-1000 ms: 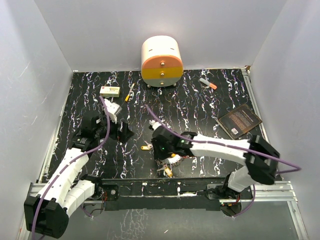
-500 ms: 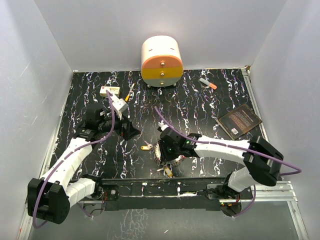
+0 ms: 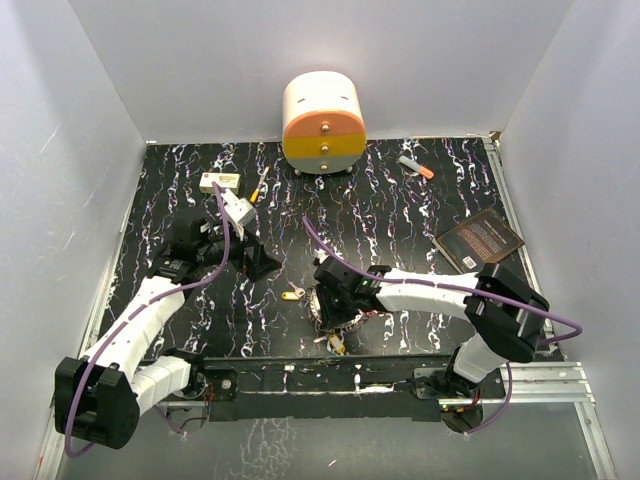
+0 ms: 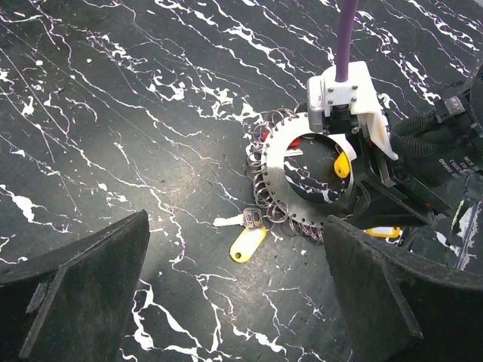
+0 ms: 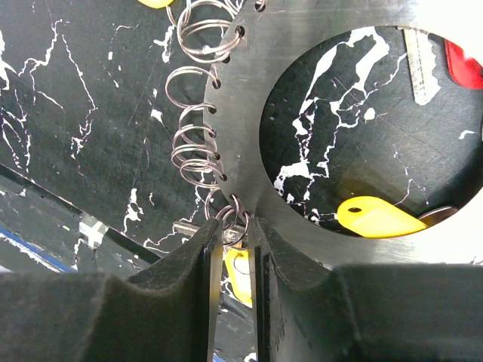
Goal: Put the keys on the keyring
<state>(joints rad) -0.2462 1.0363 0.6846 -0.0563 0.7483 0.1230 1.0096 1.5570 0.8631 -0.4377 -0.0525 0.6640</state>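
Observation:
The keyring (image 5: 245,113) is a flat grey metal disc with a wide hole and small wire loops along its rim (image 4: 290,151). It lies flat at the table's front middle. My right gripper (image 5: 235,226) sits at its near rim, jaws a narrow gap apart around one wire loop (image 3: 335,302). One yellow-headed key (image 4: 247,243) lies beside the ring's left rim (image 3: 292,294). A second yellow key (image 5: 375,216) and a red key (image 5: 464,64) show through the hole. A third yellow key (image 3: 336,343) lies by the front edge. My left gripper (image 4: 241,294) hangs open and empty left of the ring (image 3: 250,262).
A round cream, orange and yellow drawer unit (image 3: 323,123) stands at the back wall. An orange-tipped marker (image 3: 416,167) lies right of it, a dark book (image 3: 480,241) at the right edge, a small box (image 3: 219,182) at the back left. White walls close in three sides.
My right jaws have parted from shut to a narrow gap and shifted onto the ring's near rim. The left arm shifted slightly toward the middle, then held still.

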